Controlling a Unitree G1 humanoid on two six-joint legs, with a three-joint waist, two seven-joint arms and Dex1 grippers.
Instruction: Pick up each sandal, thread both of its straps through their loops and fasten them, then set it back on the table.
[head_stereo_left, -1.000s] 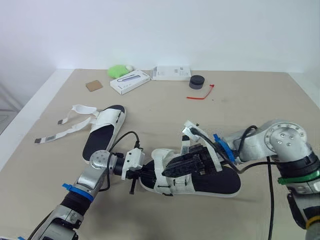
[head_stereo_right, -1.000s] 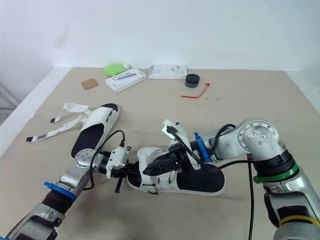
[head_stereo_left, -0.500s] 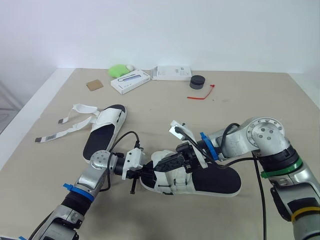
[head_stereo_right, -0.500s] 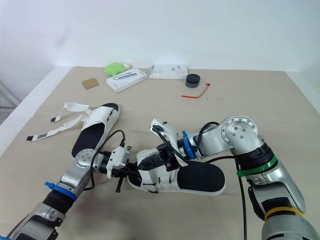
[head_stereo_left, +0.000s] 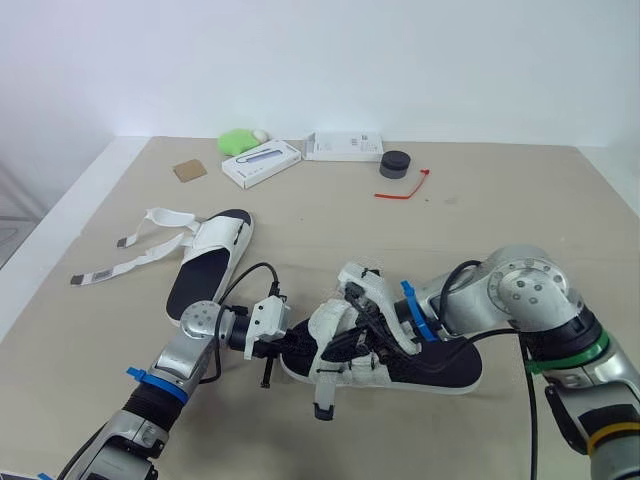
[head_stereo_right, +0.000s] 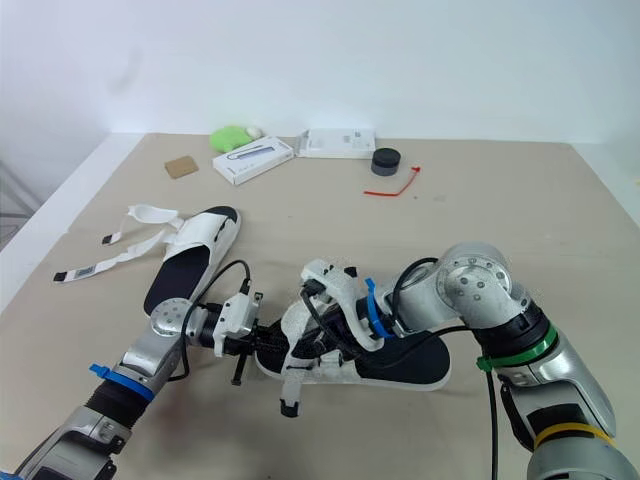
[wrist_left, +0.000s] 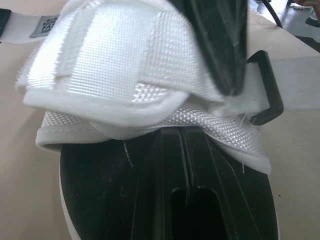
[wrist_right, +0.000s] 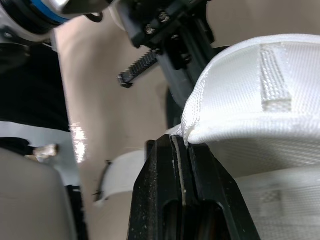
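Pinching the edge of a white strap (wrist_right: 240, 85), the right pincer (wrist_right: 181, 142) has its two black fingers pressed together on the webbing. This strap belongs to the sandal (head_stereo_left: 440, 365) that lies on the counter (head_stereo_left: 520, 230). The strap is raised above the front half of the sandal, and its free end with a dark tip hangs down at the near side of the sandal.

The left pincer (wrist_left: 185, 150) is at the toe end of the same sandal. Its fingers are pressed together and lie on the black insole; I cannot tell if they grip anything. A black plastic loop (wrist_left: 267, 85) stands at the side of the sandal, touching the white upper.

Behind the sandal and to its left, well apart from it, lies the second sandal (head_stereo_left: 205, 265), with its two straps (head_stereo_left: 150, 250) open and spread on the counter.

Far behind the sandal are a brown card (head_stereo_left: 187, 171), a green object (head_stereo_left: 238, 141), two white boxes (head_stereo_left: 260, 163) (head_stereo_left: 343, 146), a black round puck (head_stereo_left: 394, 163) and a red cable tie (head_stereo_left: 405, 190).
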